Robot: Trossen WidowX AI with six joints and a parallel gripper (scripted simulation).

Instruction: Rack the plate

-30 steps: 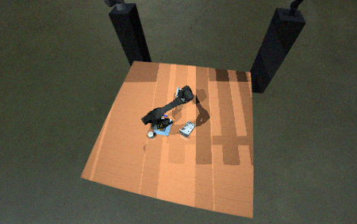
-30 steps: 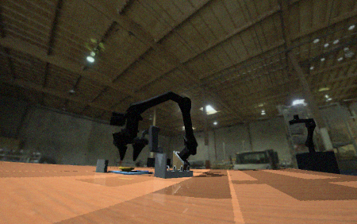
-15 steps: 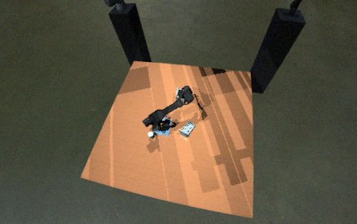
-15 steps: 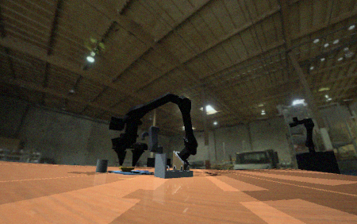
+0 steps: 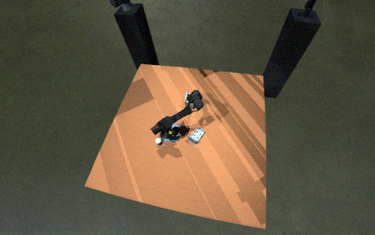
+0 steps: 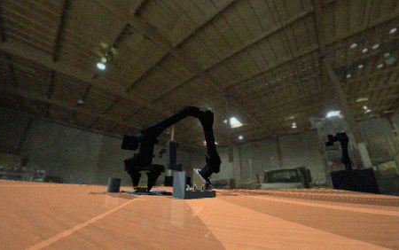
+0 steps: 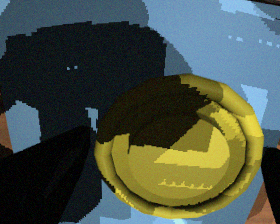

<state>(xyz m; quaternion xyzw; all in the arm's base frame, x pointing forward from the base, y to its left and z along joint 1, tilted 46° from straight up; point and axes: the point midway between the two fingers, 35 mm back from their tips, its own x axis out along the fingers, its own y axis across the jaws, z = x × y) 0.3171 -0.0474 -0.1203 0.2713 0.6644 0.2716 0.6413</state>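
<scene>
The yellow round plate (image 5: 171, 132) (image 6: 140, 189) (image 7: 178, 165) lies flat on the blue mat (image 7: 216, 55) (image 5: 172, 140). My gripper (image 6: 142, 186) (image 7: 178, 147) is open and points down low over the plate. In the wrist view one finger is left of the plate and the other is close by its right rim; whether they touch it I cannot tell. The dish rack (image 5: 197, 135) (image 6: 195, 194) stands on the table to the right of the mat, with a tall grey end wall. No plate shows in its slots. The arm hides part of the mat in the top view.
A small white-topped cylinder (image 5: 158, 142) (image 6: 113, 184) stands just left of the mat, close to the gripper. The arm's base (image 5: 194, 100) is behind the mat and rack. Two dark pillars (image 5: 133, 33) (image 5: 292, 46) stand beyond the table's far edge.
</scene>
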